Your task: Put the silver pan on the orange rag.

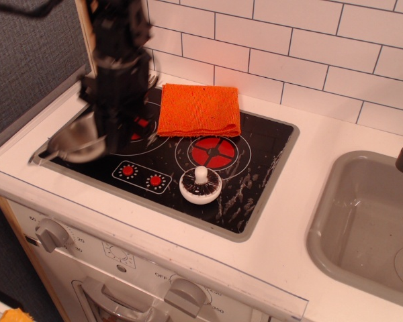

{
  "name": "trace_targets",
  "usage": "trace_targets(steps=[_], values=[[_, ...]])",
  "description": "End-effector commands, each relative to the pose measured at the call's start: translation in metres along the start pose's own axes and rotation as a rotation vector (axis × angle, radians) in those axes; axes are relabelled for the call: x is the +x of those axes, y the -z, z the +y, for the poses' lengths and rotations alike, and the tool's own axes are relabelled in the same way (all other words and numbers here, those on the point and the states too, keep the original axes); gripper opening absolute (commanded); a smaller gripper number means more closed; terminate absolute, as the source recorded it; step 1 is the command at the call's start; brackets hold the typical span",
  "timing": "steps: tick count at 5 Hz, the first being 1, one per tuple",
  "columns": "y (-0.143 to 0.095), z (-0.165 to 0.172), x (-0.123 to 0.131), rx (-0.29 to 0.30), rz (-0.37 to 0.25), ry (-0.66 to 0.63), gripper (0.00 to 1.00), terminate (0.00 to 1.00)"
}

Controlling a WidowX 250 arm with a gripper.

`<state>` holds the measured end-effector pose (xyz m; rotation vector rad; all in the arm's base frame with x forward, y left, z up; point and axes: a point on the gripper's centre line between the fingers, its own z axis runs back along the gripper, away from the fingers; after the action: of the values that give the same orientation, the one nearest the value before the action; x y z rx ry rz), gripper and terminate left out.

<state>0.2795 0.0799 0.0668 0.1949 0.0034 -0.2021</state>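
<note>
Pincer (pixel 114 131): blurred at the cooktop's left edge, seen closed on the silver pan's rim.
Bench (pixel 336 134): white counter carrying a black cooktop (pixel 255 161) and a grey sink (pixel 369 215).
Orange rag (pixel 199 109): laid folded at the cooktop's back, well apart from the pan.
Silver pan (pixel 77 139): held tilted, blurred, at the cooktop's left edge.
White knobbed piece (pixel 200 185): set on the cooktop's front.

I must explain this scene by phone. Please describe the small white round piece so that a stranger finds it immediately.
Look at the black stovetop set into the white counter, left of the grey sink. Near its front edge, just below the red burner, sits the white round piece. It alone is white and has a small upright knob; the orange rag lies flat behind it.
</note>
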Motion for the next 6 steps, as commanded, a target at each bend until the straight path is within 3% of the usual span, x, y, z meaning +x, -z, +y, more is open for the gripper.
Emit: trace_targets(steps=[1,2,3,5,6], values=[[-0.046,-0.029,0.053,0.055,-0.135,0.067,0.0,0.0],[-0.038,-0.035,0.082,0.076,-0.119,0.093,0.0,0.0],[-0.026,-0.032,0.096,0.1,-0.094,0.076,0.0,0.0],[-0.009,-0.024,0.106,0.139,-0.077,0.058,0.0,0.0],[-0.002,-0.029,0.104,0.086,-0.092,0.035,1.0,0.0]])
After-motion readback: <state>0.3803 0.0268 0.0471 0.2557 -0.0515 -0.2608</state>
